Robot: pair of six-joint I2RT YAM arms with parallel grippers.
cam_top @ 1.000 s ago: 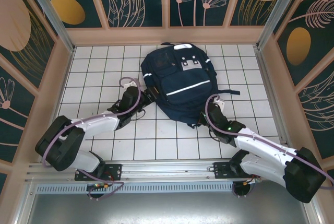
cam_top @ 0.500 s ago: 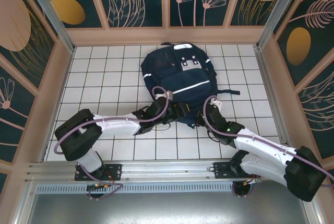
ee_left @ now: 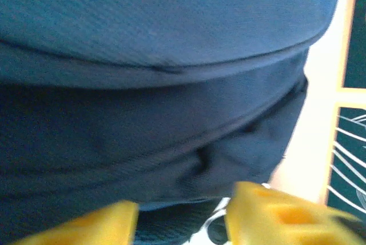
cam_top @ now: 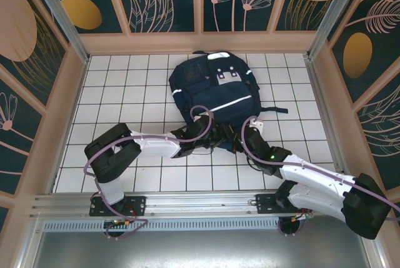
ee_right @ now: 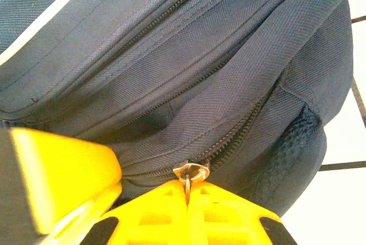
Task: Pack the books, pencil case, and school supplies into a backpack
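Right pincer (ee_right: 187,196) pinching zipper pull (ee_right: 191,172) of backpack (ee_right: 171,56); left pincer (ee_left: 180,222) partly spread, close to backpack.

The left arm (cam_top: 156,146) stretches low and rightward toward the middle, left gripper (ee_left: 183,216) with fingers parted, while the right arm (cam_top: 312,183) angles slightly left, right gripper (ee_right: 187,192) pinched tight on a zipper pull (ee_right: 191,172).

We count:
- one backpack (cam_top: 215,90)
- on it, two white stripes (cam_top: 228,104) and two pale patches (cam_top: 229,77)
- two arms: left arm (cam_top: 144,146), right arm (cam_top: 312,177)
- two grippers: left gripper (ee_left: 182,222), right gripper (ee_right: 187,193), two yellow fingers (ee_left: 274,216) each
- one zipper pull (ee_right: 190,172), at right gripper tip
- three zipper tracks (ee_right: 189,85), just ahead of right gripper
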